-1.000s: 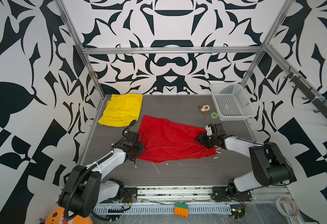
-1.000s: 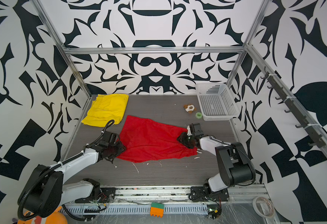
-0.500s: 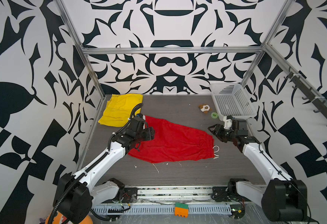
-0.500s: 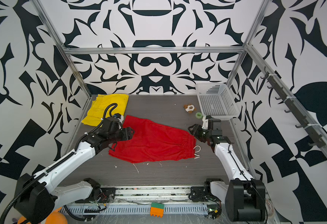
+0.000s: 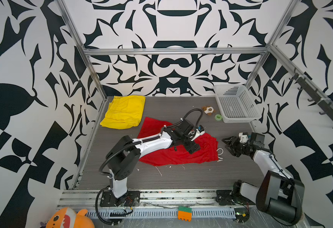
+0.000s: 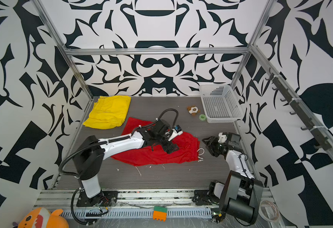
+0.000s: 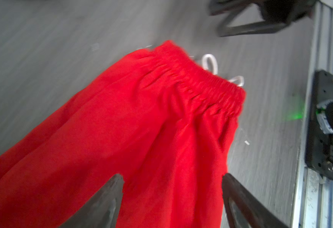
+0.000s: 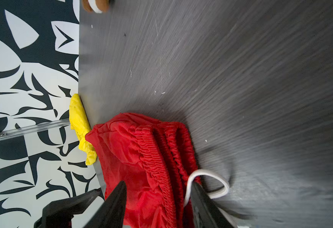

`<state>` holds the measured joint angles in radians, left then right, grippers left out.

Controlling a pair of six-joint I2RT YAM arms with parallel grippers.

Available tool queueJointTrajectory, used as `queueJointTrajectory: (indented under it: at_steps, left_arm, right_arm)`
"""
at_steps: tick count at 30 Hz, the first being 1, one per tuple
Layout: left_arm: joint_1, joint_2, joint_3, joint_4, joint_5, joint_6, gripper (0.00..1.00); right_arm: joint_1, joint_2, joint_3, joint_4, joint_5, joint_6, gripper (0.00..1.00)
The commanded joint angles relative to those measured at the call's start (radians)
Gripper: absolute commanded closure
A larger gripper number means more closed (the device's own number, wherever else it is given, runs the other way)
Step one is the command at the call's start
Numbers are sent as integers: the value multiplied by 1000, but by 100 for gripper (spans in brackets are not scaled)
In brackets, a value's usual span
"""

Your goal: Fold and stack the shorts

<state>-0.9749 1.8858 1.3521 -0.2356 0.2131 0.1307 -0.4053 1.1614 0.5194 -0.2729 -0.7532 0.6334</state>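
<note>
At the far left of the table (image 5: pixel 161 177), against the back corner, the yellow shorts (image 5: pixel 123 112) lie folded into a flat, slightly rumpled packet, touching nothing but the table. Just beside them toward the middle, the red shorts (image 5: pixel 173 156) are spread on the table, with one corner reaching close to the yellow pair and the gathered waistband pointing right. The left pincer (image 5: pixel 192 147) hovers over the middle of the red cloth. In the left wrist view its jaws stand wide apart with nothing between them but the fabric lying below, so it holds nothing. The elastic waistband shows doubled ridges in the right wrist view, so the red pair looks to be folded over once already. The white drawstring (image 5: pixel 220 153) loops out from the waistband onto bare table. Just right of it is the right pincer (image 5: pixel 225 143), its jaws parted and empty, aimed at the waistband but clear of it. The cloth is thin, light and limp. It will likely sag and slide over itself when lifted and give no support between grip points. The safest holds are probably the thick waistband corners and the opposite hem corners, pinching all layers at once and keeping clear of the loose drawstring. Stacking the red pair on the yellow is not yet done.
</note>
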Motion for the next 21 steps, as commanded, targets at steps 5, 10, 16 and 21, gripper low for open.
queueJointTrajectory:
  at_steps: [5, 10, 16, 21]
  left_arm:
    - [-50, 154, 134, -20, 178, 196, 17]
    - [-89, 237, 166, 38, 148, 224, 17]
    - [-122, 312, 189, 105, 65, 237, 18]
    - [-160, 326, 171, 138, -23, 280, 39]
  right_arm:
    - [-19, -8, -23, -7, 38, -16, 41]
    - [-19, -12, -26, -23, 34, -15, 40]
    - [-18, -23, -33, -78, 28, -43, 36]
    - [-19, -2, -32, -102, -41, -44, 36]
